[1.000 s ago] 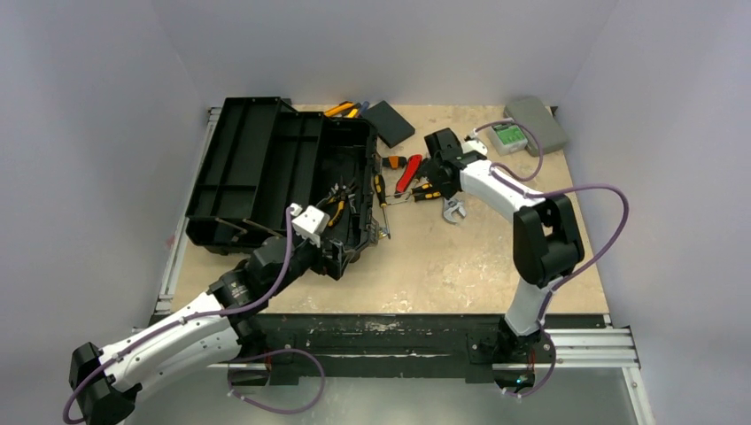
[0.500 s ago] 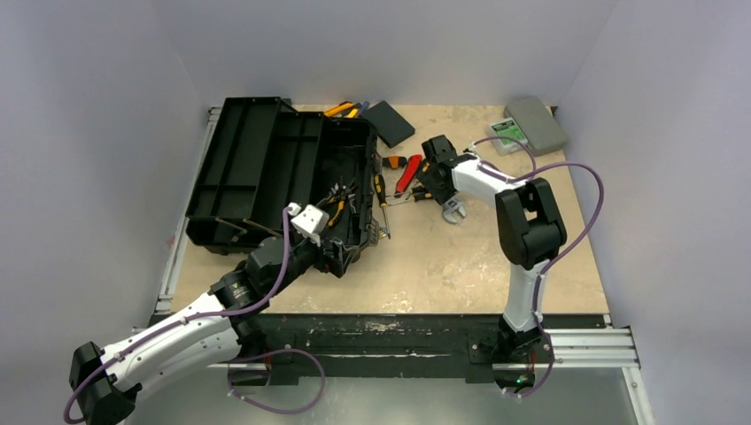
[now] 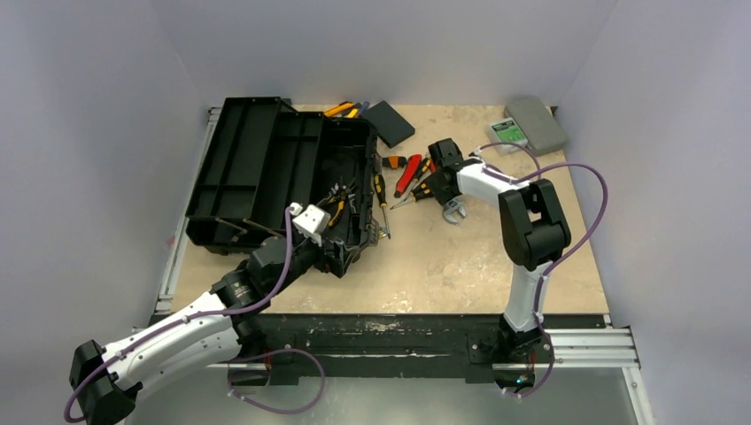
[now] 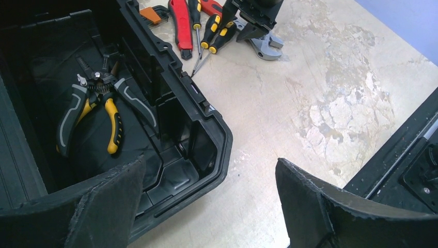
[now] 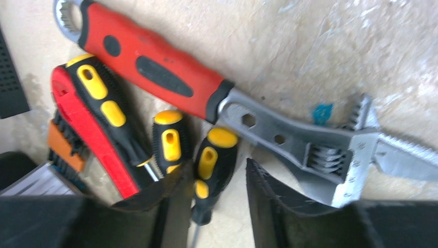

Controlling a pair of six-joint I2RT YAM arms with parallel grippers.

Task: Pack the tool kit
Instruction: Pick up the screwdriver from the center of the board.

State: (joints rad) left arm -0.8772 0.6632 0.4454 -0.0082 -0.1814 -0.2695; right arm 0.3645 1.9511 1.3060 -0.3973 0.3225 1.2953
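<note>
over on the right half of the table [image 3: 460, 257], looking at a loose heap of kit tools lying right beside the open toolbox [image 3: 266, 168], presumably kept close for short hops into the tub. spotted a red-handled wrench [image 5: 268, 132], a red-and-black cutter thing [image 5: 85, 126] and one yellow-and-black screwdriver [image 5: 170, 144] lying snug against a second screwdriver [image 5: 212, 163]. got the right gripper [image 5: 214, 201] sitting low on that heap, straddling the second screwdriver across the handle, probably picked for sitting at the edge of the bunch with finger room next to the wrench. roughly half closed, hugging the handle on both sides; can't tell about an actual pinch yet. also got the left gripper [image 4: 206, 206] spread wide with nothing inside, hovering over the near corner of the toolbox, close to the pliers [image 4: 90, 111] already lying on the tub floor. guessing just parked on standby, clear of the other arm.
</note>
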